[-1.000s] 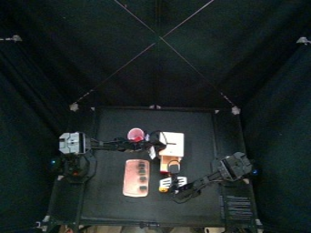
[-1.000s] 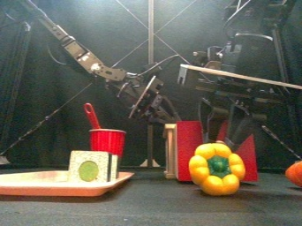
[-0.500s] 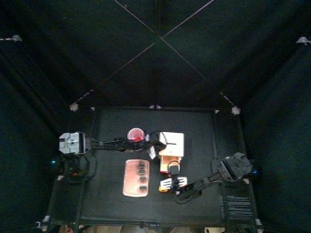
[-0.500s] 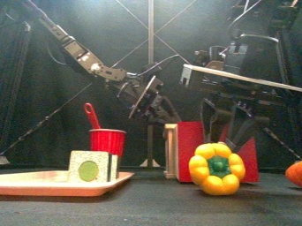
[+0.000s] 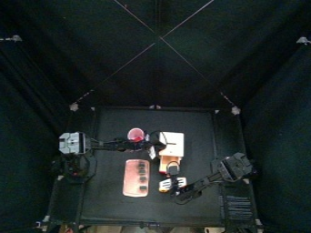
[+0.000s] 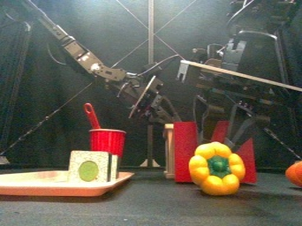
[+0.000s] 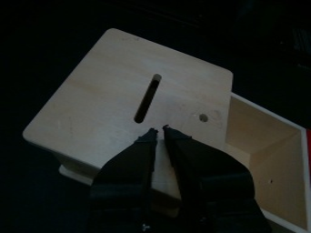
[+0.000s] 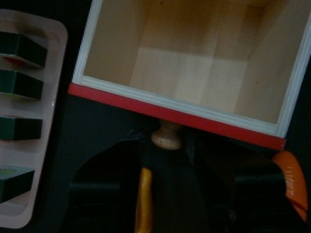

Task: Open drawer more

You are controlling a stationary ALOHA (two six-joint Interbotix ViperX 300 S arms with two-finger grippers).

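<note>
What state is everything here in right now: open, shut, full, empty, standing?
drawer: partly out of its cabinet, empty.
cabinet: flat on the table, slot in its top.
left gripper: shut, tips at the cabinet's top.
right gripper: at the drawer's red front, by the knob.
red cup: upright, a red handle sticking out.
pink tray: flat, carrying blocks.
yellow pepper: on its side, stem facing sideways.

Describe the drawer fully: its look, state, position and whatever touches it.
The drawer is a deep, empty box of pale tan wood with a red front edge and a small round knob. It is pulled partly out of the cream cabinet. The right gripper sits at the knob; whether it touches is unclear. The left gripper hovers over the cabinet's slotted top.
</note>
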